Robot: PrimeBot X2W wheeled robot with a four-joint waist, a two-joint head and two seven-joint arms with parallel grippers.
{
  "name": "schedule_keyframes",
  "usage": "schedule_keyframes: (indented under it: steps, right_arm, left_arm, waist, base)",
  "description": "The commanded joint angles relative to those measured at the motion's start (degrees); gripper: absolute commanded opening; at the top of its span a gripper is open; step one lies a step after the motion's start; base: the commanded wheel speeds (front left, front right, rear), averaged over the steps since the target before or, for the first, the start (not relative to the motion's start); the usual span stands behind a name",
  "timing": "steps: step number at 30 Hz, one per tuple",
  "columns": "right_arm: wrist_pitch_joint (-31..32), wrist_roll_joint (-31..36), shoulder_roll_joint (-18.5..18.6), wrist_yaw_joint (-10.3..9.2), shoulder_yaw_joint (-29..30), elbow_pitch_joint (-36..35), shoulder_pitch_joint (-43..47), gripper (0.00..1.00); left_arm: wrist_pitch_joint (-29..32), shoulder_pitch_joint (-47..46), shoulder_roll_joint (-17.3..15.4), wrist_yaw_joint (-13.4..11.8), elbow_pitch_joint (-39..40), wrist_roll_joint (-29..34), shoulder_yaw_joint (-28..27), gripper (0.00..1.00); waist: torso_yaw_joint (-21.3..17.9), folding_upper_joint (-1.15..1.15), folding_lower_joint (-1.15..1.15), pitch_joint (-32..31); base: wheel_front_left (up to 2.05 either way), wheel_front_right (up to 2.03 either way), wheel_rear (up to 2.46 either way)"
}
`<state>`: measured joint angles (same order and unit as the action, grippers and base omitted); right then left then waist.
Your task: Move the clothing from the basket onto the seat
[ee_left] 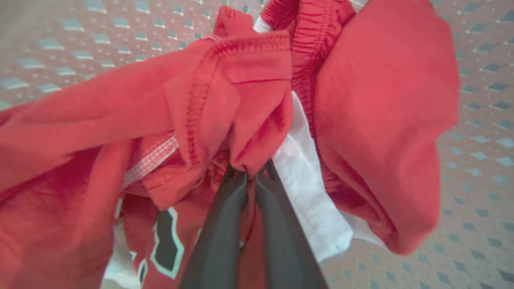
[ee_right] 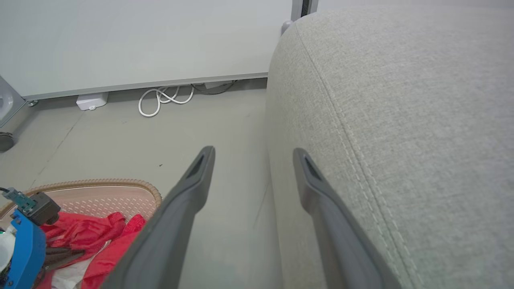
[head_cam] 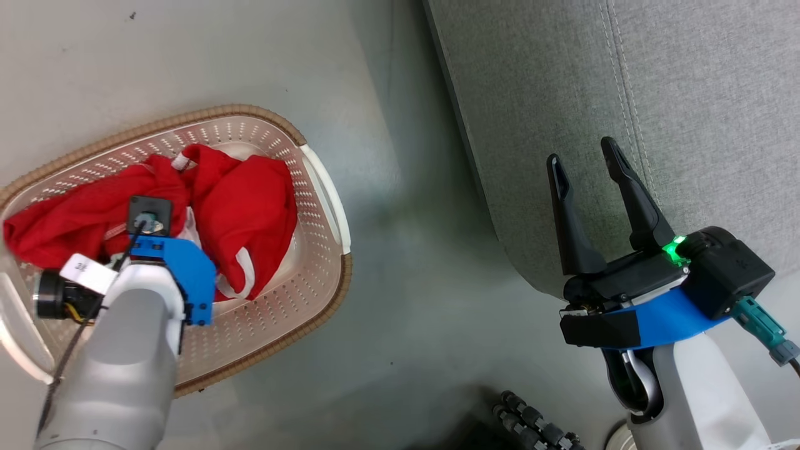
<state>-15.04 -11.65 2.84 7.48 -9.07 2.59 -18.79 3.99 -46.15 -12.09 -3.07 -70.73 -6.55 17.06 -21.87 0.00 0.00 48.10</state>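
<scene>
Pale grey floor (head_cam: 406, 262) carries everything, and on it the clothing (head_cam: 250, 200) lies heaped inside the basket (head_cam: 325, 275), mostly along the basket's far side, none of it yet on the seat (head_cam: 687, 94). Two red pieces are tangled together, a jersey showing black-and-white numerals (ee_left: 164, 241) and a plainer piece with white trim (ee_left: 309, 188) folded against it, which is likely why the grip goes for a raised hem fold rather than a flat panel. The left claw (ee_left: 251, 173) reaches down into the pile, its two dark fingers pressed together and pinching that red fold at their tips. The step in hand looks like the pick-up, and a lift may drag both garments since they overlap. The right claw (head_cam: 582, 153) hovers over the seat's near edge, fingers spread wide with nothing between them, probably to keep clear of the basket. A strip of bare floor separates basket and seat, and a white cable (ee_right: 164, 100) coils at the floor's far edge by the wall
</scene>
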Motion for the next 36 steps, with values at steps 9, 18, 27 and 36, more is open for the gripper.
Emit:
schedule_keyframes:
  steps: [9, 18, 27, 36]
  right_arm:
    - [-0.2, 1.5, 0.1, 0.03, 0.3, 1.3, -0.5, 1.00]
    - [-0.2, 3.6, 0.1, 0.03, 0.8, 4.5, 1.1, 1.00]
    - [-0.2, 5.1, 0.1, 0.03, 0.5, 7.9, 5.1, 1.00]
    - [-0.2, 5.3, 0.1, 0.03, -0.5, 11.0, 8.9, 1.00]
  left_arm:
    - [-2.6, 1.4, 4.2, 1.0, 0.8, -2.9, -0.6, 0.00]
    - [-7.3, 4.6, 8.2, 3.4, 2.6, -4.8, 1.0, 0.00]
    - [-12.5, 8.3, 9.2, 8.3, 4.8, -7.7, 3.3, 0.00]
    - [-13.4, 10.4, 9.2, 10.5, 14.5, -15.4, 12.6, 0.00]
  waist:
    - [2.9, 0.00, 0.00, -6.1]
    - [8.3, 0.00, 0.00, -18.3]
    - [12.6, 0.00, 0.00, -30.6]
    - [15.2, 0.00, 0.00, -38.9]
  base:
    - [0.00, 0.00, 0.00]
    - [0.00, 0.00, 0.00]
    - [0.00, 0.00, 0.00]
    - [0.00, 0.00, 0.00]
